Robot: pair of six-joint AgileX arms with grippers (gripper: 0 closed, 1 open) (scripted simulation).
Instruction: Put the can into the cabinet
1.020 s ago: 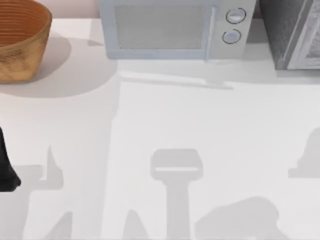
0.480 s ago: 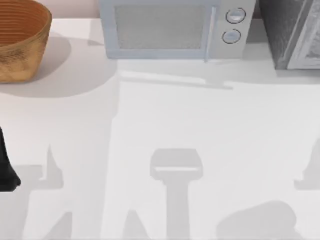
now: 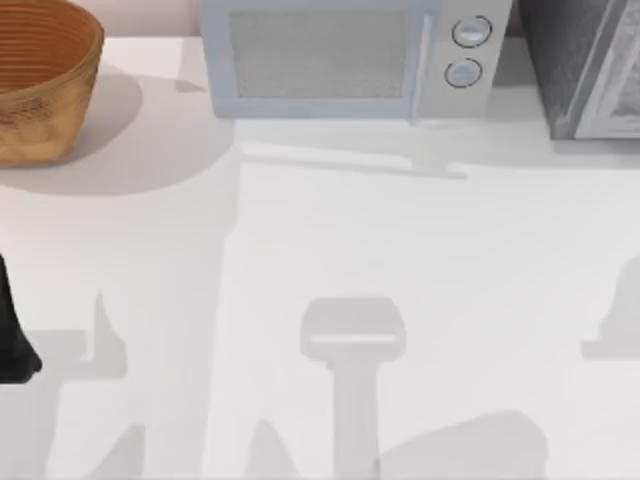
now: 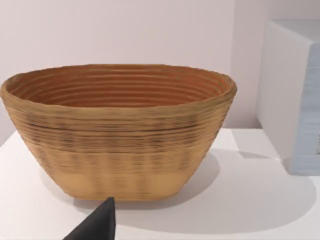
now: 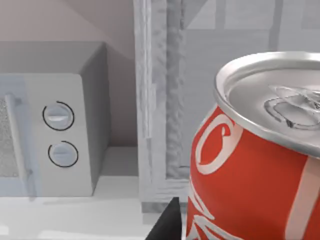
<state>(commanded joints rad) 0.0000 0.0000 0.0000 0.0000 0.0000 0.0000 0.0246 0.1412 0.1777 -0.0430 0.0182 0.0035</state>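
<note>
One red, silver-topped drink can (image 5: pixel 250 165) faces your grey speckled cabinet (image 5: pixel 200 90) in the right wrist view; jaw state I cannot tell.

Red can (image 5: pixel 250 180) before grey cabinet (image 5: pixel 165 100)

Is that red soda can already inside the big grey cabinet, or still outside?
Still outside. In the right wrist view the red drink can with silver top sits close to the camera, the dark grey speckled cabinet with its framed door behind it.

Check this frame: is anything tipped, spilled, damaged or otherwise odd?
Nothing stands out. The can is intact and sealed, close to the right wrist camera, facing the cabinet. The basket and microwave stand upright on the table, with no spills.
</note>
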